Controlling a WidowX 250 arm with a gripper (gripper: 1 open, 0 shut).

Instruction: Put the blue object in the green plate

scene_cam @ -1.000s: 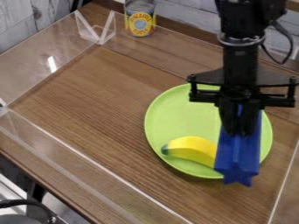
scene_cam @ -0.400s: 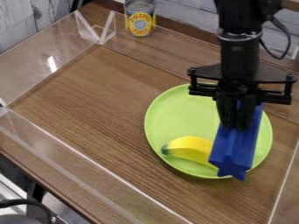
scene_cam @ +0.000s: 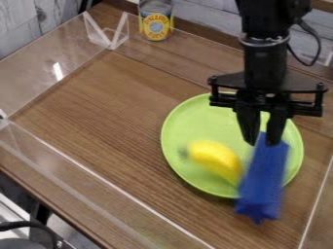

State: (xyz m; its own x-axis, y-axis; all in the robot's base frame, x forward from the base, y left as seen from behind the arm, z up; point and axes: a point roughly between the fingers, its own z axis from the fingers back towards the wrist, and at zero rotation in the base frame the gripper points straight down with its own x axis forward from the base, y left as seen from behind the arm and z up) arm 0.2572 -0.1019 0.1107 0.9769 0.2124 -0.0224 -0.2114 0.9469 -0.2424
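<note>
Shifted lower, the block [scene_cam: 263, 178] (deep blue, elongated) looks blurred.

The banana [scene_cam: 215, 159] on the green plate and the blue block [scene_cam: 263, 182] over the plate's lower right edge were blurred, the gripper [scene_cam: 262, 139] hid part of the plate's upper right, and the arm [scene_cam: 270, 44] above the plate was cut off by the top edge.

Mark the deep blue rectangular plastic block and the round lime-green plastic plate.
deep blue block [scene_cam: 262, 184]: camera view, middle of its long side
lime-green plate [scene_cam: 190, 128]: camera view, bare upper-left surface
</note>
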